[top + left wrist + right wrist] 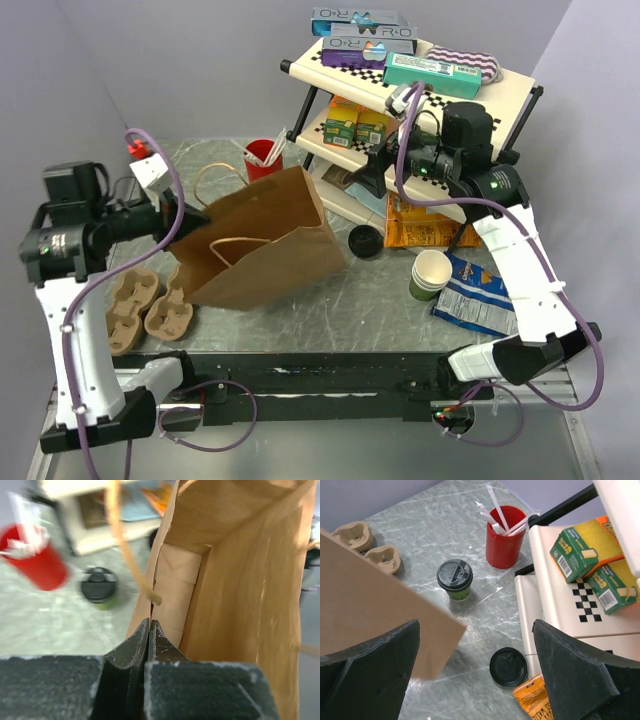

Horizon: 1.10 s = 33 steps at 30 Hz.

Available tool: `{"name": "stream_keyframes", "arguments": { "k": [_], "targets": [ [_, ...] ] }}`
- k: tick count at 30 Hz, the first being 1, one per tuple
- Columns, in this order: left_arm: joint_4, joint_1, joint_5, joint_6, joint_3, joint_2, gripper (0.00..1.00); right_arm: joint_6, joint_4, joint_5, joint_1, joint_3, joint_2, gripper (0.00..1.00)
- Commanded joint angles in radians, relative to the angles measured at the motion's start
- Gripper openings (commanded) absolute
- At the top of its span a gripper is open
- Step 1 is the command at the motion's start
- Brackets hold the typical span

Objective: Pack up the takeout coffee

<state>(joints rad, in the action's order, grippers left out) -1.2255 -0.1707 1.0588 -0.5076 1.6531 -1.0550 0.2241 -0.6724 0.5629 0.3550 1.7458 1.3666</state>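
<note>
The takeout coffee (455,579), a small green cup with a black lid, stands on the table (435,525) between the red cup (505,536) and the brown paper bag (375,605). It also shows blurred in the left wrist view, the takeout coffee (98,586) left of the bag. In the top view the bag (265,240) hides it. My left gripper (149,626) is shut on the bag's left rim and holds the mouth up, as the left gripper (183,215) shows from above. My right gripper (476,630) hangs open and empty, above and to the right of the coffee.
A loose black lid (507,666) lies by the shelf rack (440,110). A lidless stack of green cups (430,274) stands beside an orange snack bag (430,228) and a blue one (480,292). Cardboard cup carriers (145,300) lie at the near left.
</note>
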Motion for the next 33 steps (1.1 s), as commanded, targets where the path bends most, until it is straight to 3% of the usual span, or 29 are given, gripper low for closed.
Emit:
{"name": "stream_keyframes", "arguments": {
  "k": [1, 6, 13, 17, 20, 33],
  "targets": [
    [0.115, 0.114, 0.021, 0.106, -0.064, 0.016, 0.01, 0.000, 0.048, -0.030, -0.008, -0.008, -0.070, 1.00],
    [0.178, 0.317, -0.095, 0.150, -0.107, -0.019, 0.01, 0.043, 0.025, -0.052, -0.010, -0.019, -0.106, 1.00],
    [0.185, 0.459, -0.206, 0.034, -0.076, -0.111, 0.01, 0.075, -0.009, -0.046, -0.024, -0.028, -0.142, 1.00],
    [0.251, 0.551, -0.246, 0.009, -0.091, -0.164, 0.01, 0.069, -0.081, 0.029, -0.063, 0.039, -0.124, 1.00],
    [0.316, 0.609, -0.253, 0.014, -0.073, -0.218, 0.01, 0.115, -0.240, 0.144, -0.067, 0.131, -0.075, 1.00],
    [0.351, 0.681, -0.350, -0.140, -0.033, -0.304, 0.01, 0.283, -0.418, 0.310, -0.042, 0.083, -0.031, 1.00]
  ]
}}
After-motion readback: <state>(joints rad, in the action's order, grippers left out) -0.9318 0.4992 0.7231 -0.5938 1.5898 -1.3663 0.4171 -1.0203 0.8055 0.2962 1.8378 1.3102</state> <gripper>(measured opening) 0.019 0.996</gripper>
